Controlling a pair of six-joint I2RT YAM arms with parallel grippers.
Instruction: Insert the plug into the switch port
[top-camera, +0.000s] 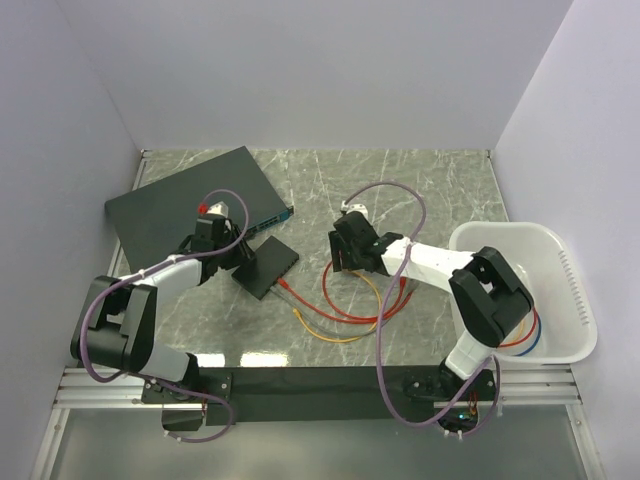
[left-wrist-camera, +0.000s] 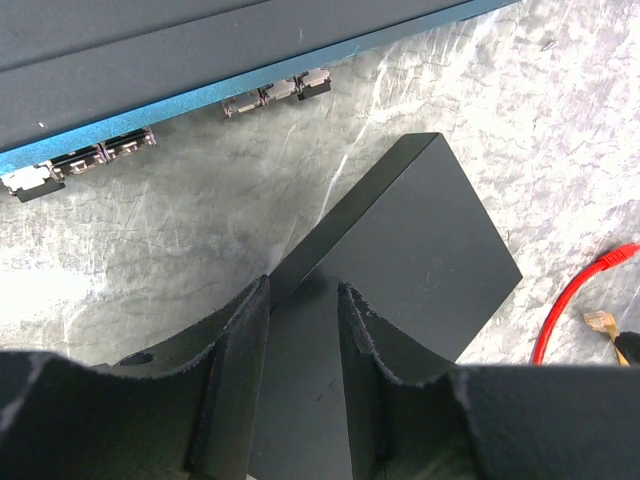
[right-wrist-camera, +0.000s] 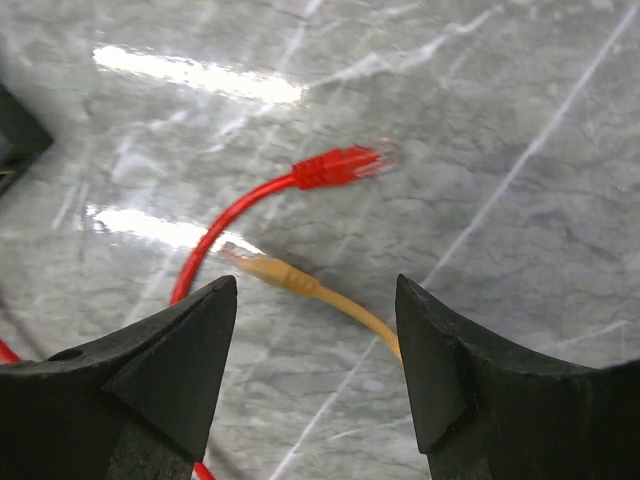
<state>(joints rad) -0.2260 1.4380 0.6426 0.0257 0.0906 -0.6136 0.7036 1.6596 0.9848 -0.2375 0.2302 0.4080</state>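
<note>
The small flat black box (top-camera: 268, 266) lies on the marble left of centre; its ports are hidden. My left gripper (top-camera: 236, 256) is at its left corner. In the left wrist view the narrowly parted fingers (left-wrist-camera: 250, 340) of the gripper (left-wrist-camera: 305, 290) straddle the box (left-wrist-camera: 420, 240), whose top fills the gap. My right gripper (top-camera: 345, 256) is open and empty above the table. In its wrist view (right-wrist-camera: 315, 290) a yellow plug (right-wrist-camera: 265, 268) lies just ahead of the fingertips, with a red plug (right-wrist-camera: 340, 165) beyond. Both plugs lie loose near the box, the red (top-camera: 288, 286) and the yellow (top-camera: 300, 315).
A large dark slab with a blue front strip (top-camera: 190, 205) lies at the back left, with ports and grey plugs along its front (left-wrist-camera: 270, 95). Red and yellow cable loops (top-camera: 350, 315) lie mid-table. A white tub (top-camera: 575, 300) holding more cables stands at the right.
</note>
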